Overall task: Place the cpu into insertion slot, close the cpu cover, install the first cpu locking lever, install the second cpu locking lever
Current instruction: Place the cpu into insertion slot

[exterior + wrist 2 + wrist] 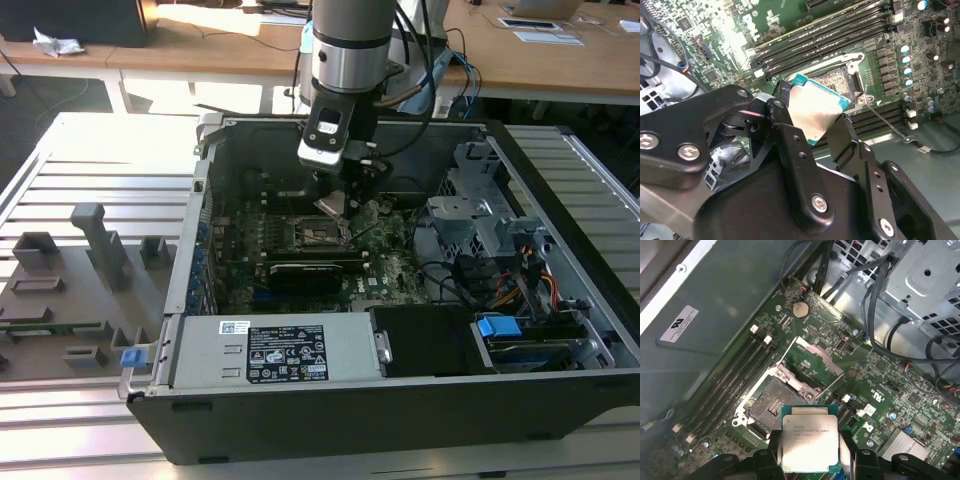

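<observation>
Second wrist view, gripper (pixel 812 111) pinching cpu (pixel 815 114) edges (insertion slot (pixel 840 80) near)

From where I stand, the exterior view hangs high and back from the bench (pixel 90 150). It looks down at a slant into the open computer case (pixel 400 425), far enough off to take in the whole box and the arm (pixel 350 50) reaching in. Both wrist cameras ride close behind the gripper (pixel 810 452), facing the green board (pixel 880 390). The first wrist view looks nearly straight down, and the second wrist view comes in at a lower slant. Both share the cpu (pixel 815 112), and all three take in the insertion slot (pixel 767 407).
</observation>
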`<state>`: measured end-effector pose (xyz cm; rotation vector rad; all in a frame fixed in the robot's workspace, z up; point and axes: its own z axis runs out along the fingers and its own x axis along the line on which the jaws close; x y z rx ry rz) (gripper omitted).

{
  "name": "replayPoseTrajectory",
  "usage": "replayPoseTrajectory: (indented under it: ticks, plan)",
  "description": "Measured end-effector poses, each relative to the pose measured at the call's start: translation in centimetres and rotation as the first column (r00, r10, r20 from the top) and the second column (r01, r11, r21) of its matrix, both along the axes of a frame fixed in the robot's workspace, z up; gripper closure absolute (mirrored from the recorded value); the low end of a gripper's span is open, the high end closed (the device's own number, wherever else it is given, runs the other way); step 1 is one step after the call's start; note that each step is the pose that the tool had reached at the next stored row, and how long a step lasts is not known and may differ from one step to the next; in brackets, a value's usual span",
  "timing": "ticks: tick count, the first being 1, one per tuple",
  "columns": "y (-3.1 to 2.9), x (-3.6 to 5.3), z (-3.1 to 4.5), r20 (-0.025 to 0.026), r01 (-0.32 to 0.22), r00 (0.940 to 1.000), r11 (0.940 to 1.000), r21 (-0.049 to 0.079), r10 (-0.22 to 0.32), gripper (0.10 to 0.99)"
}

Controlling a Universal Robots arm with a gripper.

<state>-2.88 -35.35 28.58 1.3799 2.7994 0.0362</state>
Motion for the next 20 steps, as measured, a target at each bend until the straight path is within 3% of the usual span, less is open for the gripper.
replayPoseTrajectory:
  ticks: [2,3,4,5,6,12,18,20]
  plan:
    - [0.00,0.04,-0.03,-0.0136,0.003,0.9999,1.0000,0.000,-0.003,0.545]
    - [0.00,0.07,-0.05,-0.0284,0.005,0.9996,1.0000,0.000,-0.005,0.545]
    - [0.00,0.10,-0.08,-0.0485,0.007,0.9988,1.0000,0.000,-0.007,0.545]
    - [0.00,0.12,-0.08,-0.0590,0.008,0.9982,1.0000,0.000,-0.008,0.545]
    - [0.00,0.13,-0.08,-0.0659,0.009,0.9978,1.0000,0.000,-0.009,0.545]
    - [0.00,0.14,-0.13,-0.0662,0.077,0.9948,0.9970,-0.002,-0.077,0.545]
    - [0.00,0.14,-0.15,-0.0653,0.159,0.9850,0.9872,-0.010,-0.160,0.545]
    - [0.00,0.14,-0.16,-0.0646,0.191,0.9794,0.9815,-0.014,-0.191,0.545]
